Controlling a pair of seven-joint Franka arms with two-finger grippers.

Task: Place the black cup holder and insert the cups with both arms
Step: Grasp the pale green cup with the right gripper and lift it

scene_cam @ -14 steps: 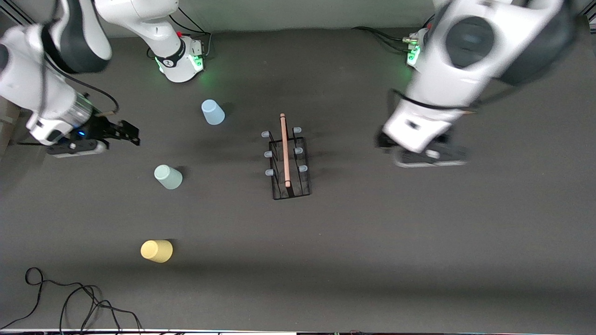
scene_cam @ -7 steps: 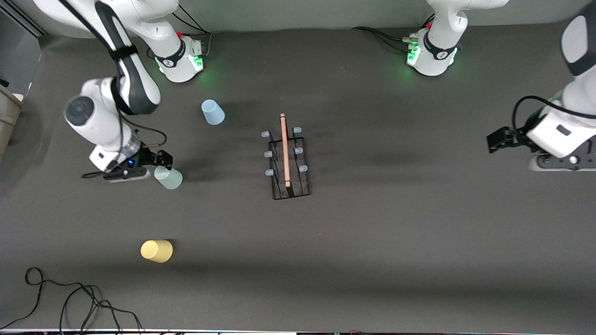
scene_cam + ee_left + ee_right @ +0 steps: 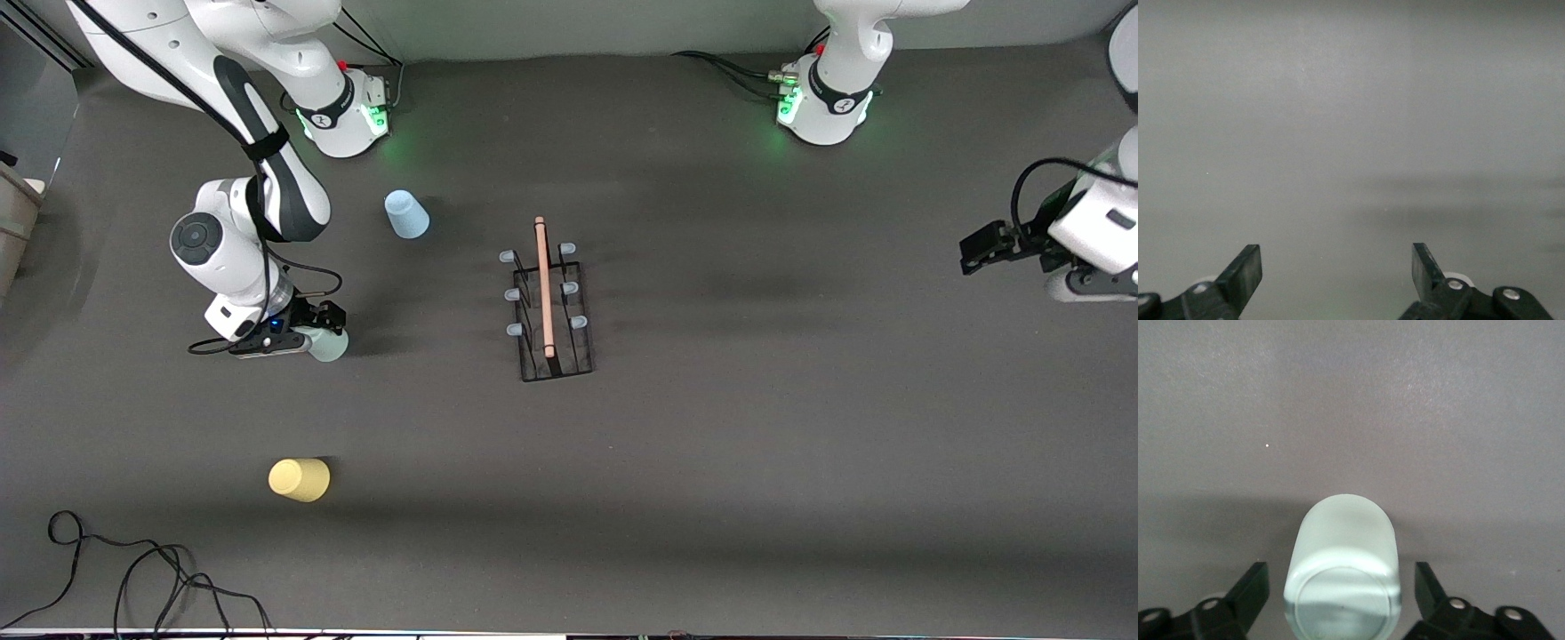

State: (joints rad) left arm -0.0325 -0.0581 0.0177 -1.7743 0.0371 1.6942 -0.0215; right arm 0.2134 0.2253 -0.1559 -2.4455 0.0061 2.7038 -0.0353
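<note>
Mint cup point(image 3: 1341, 570) upside down on the table point(image 3: 756, 462), toward the right arm's end, between the spread fingers point(image 3: 1248, 590) of the right gripper point(image 3: 313, 331); gaps visible on both sides, so not yet pinched. Probably very light, thin-walled plastic: easy to lift, easy to squash or tip. Smooth tapered wall, so likely to slip upward out of a loose pinch; best taken low on the wall near the wide rim, squarely across the middle, with gentle pressure only.

Blue cup point(image 3: 406, 215) farther from the front camera, also inverted; yellow cup point(image 3: 300, 479) nearer that camera, seemingly inverted too. All three well apart from one another.

Holder point(image 3: 549, 307) mid-table, upright, wooden handle on top and pale-tipped pegs on both sides, all bare. Thin wire, so probably light and prone to shifting if a cup is pushed on hard.

Left gripper point(image 3: 982, 248) at the left arm's end of the table, fingers spread wide around nothing, waiting.
</note>
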